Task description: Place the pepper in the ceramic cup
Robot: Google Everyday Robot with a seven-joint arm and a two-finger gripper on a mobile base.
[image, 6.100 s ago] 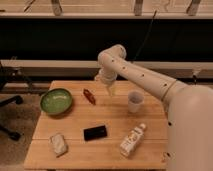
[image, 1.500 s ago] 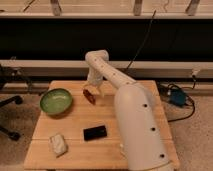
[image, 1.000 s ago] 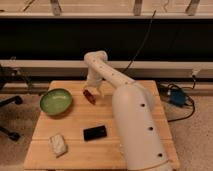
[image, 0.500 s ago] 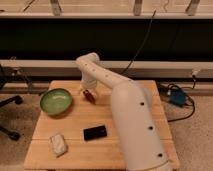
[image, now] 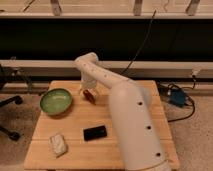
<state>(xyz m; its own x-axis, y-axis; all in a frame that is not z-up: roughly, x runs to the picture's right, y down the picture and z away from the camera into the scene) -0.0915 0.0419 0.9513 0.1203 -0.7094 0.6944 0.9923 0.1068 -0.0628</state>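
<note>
Claw (image: 86, 90) is hovering at the pepper (image: 90, 96), near the back of the bench (image: 75, 155); it is open, not gripping. Green bowl (image: 56, 101) is sitting near on the left, so lifting straight up seems safest. Rightwards, the arm (image: 132, 120) is hiding the cup.

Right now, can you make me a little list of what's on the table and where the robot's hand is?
table: wooden
green bowl: back left
pepper: small, dark red, just right of the bowl
gripper: down at the pepper
black flat object: front middle
pale bundle: front left
ceramic cup: not visible; the arm covers the right side
</note>
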